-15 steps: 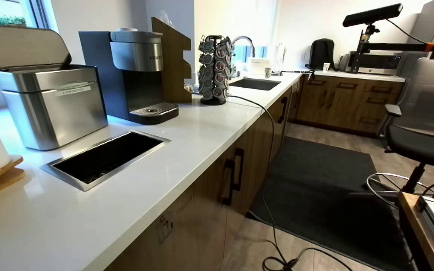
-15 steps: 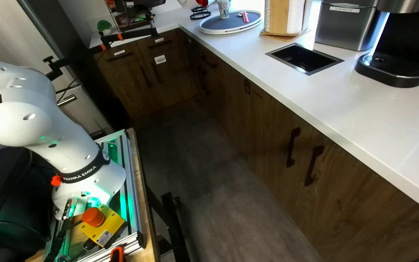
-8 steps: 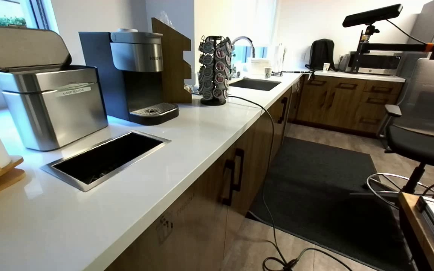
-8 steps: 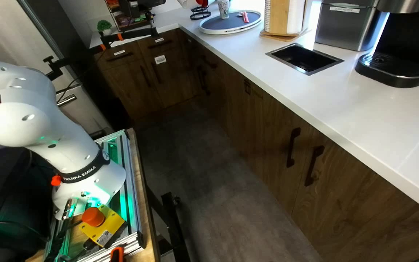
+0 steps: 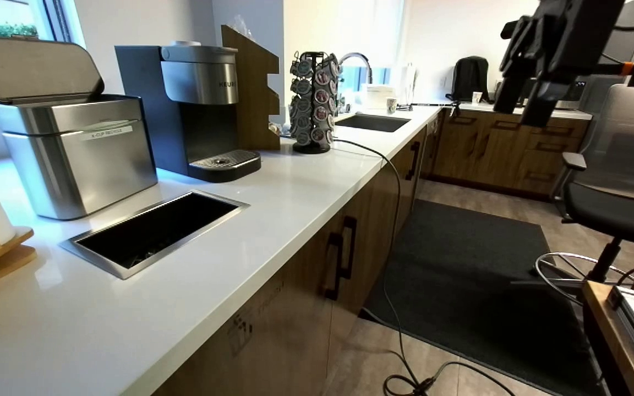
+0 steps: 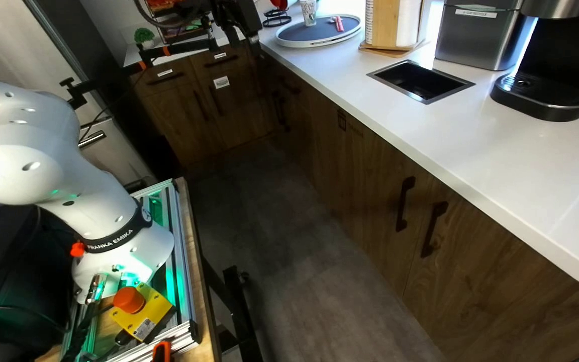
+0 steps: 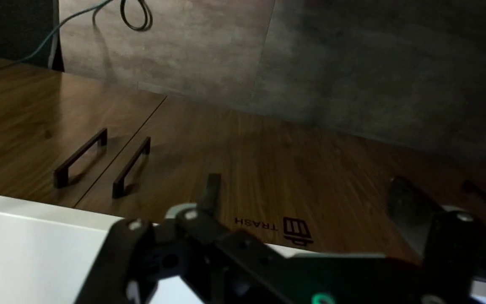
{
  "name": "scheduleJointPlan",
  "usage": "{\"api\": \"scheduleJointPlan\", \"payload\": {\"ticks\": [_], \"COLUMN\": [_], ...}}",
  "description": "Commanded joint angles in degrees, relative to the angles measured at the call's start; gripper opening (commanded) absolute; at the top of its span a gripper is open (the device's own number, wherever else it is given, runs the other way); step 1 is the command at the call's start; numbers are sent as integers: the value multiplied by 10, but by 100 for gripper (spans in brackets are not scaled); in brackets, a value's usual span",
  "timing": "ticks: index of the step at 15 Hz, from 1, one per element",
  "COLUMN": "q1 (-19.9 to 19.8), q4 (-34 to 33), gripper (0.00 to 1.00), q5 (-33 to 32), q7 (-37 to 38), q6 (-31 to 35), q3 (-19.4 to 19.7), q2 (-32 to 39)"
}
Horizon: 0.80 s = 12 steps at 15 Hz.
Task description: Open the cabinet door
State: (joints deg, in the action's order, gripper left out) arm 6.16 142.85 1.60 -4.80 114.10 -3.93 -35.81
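Two adjoining medium-brown slab cabinet doors show in all views, both shut. The door with the dark TRASH marking (image 7: 234, 152) also shows in both exterior views (image 5: 289, 330) (image 6: 370, 176). The neighbouring door (image 7: 28, 122) is in both exterior views too (image 5: 369, 231) (image 6: 490, 271). Each shows a black vertical bar handle, so I cannot tell which is the task's door. The two handles (image 7: 131, 169) (image 7: 80, 158) stand side by side at the seam. My gripper (image 7: 306, 179) is open and empty, apart from the doors, high up in both exterior views (image 5: 519, 110) (image 6: 245, 42).
The white countertop (image 5: 273, 220) overhangs the doors. A recessed bin opening (image 6: 422, 80), a coffee machine (image 5: 201, 110) and a steel bin (image 5: 80, 154) stand along it. A black cable (image 5: 397, 308) hangs down to the floor. The robot's table edge (image 6: 199, 271) faces the doors.
My gripper has come into view, at the upper right in an exterior view and at the top in an exterior view. The arm has shifted slightly. The doors have not moved.
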Motion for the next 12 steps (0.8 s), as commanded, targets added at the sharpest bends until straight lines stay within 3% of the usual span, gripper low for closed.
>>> {"api": "scheduleJointPlan", "payload": {"ticks": [1, 2, 3, 5, 8, 12], "q1": [-8, -6, -8, -14, -15, -62], "q4": [49, 52, 38, 48, 47, 69], "gripper": [100, 100, 100, 100, 100, 100], "q5": [-6, 22, 3, 12, 16, -31], "q7": [-99, -148, -86, -135, -146, -87], "q6": [83, 83, 60, 71, 75, 240], "q3": [67, 109, 61, 100, 107, 100], "q2": [36, 65, 30, 57, 70, 130]}}
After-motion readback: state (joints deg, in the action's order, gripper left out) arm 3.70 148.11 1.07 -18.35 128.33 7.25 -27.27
